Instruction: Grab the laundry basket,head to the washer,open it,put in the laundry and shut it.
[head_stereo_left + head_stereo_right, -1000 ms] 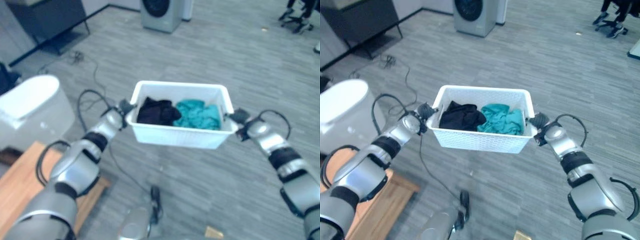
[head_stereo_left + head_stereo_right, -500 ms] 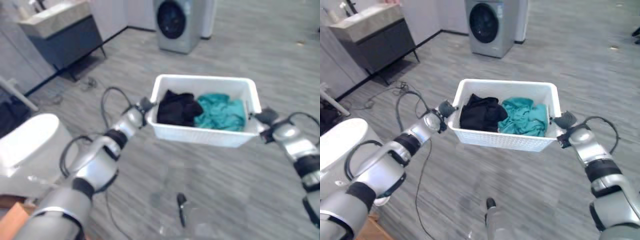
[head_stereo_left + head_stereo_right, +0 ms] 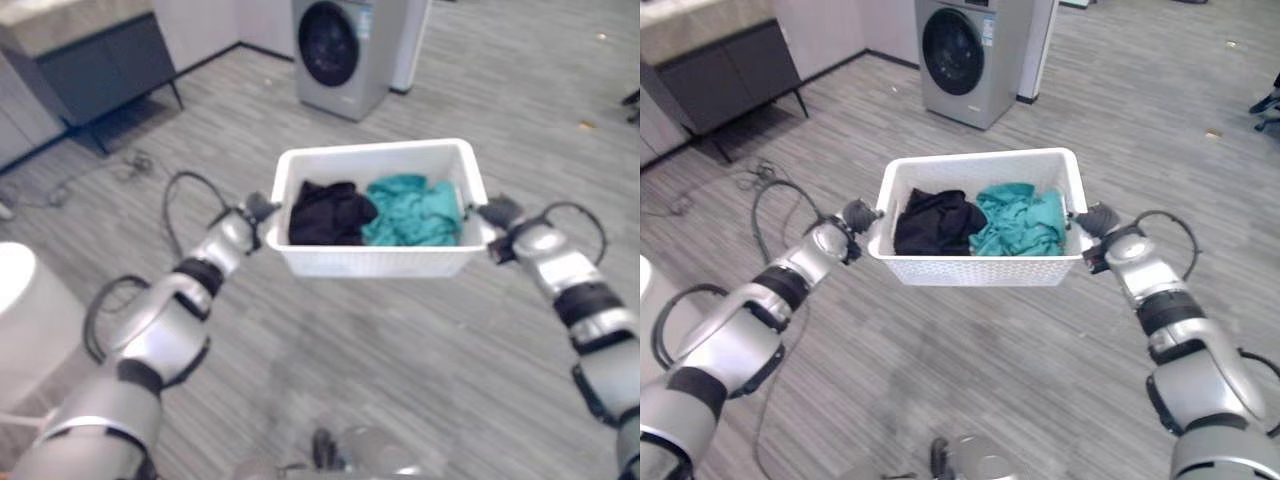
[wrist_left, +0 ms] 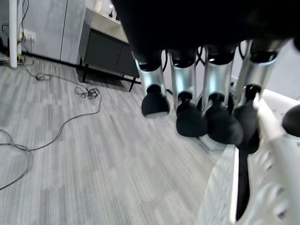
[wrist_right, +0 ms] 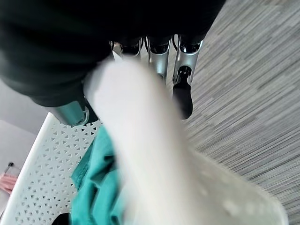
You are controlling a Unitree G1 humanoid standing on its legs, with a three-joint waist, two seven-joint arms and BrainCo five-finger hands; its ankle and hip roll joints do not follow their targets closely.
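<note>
I hold the white laundry basket (image 3: 975, 270) off the floor at mid-frame, my left hand (image 3: 857, 216) curled on its left rim, my right hand (image 3: 1096, 219) on its right rim. Inside lie a black garment (image 3: 930, 221) and a teal garment (image 3: 1018, 222). The washer (image 3: 965, 58) stands at the upper centre.

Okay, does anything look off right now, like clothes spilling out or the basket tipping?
Nothing stands out. The white basket sits level between the left hand and right hand, with the black garment and teal garment lying inside the rim. The washer ahead has its door closed.
</note>
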